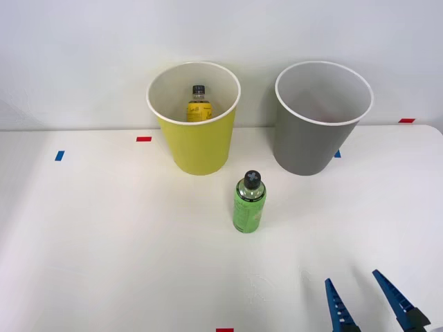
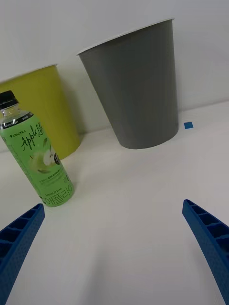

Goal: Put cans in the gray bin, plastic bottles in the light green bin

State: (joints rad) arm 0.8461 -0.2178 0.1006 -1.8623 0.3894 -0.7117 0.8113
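the green bottle is standing upright on the counter, ahead of the right gripper and off to its left, well apart; its long axis is running vertical; the fingers are spreading wide and holding nothing; the light green bin is holding the yellow-labelled bottle; the gray bin is looking empty as far as its inside shows.

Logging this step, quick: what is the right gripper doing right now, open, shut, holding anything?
Right gripper: open, holding nothing; the green bottle stands on the table ahead of its fingers, untouched.
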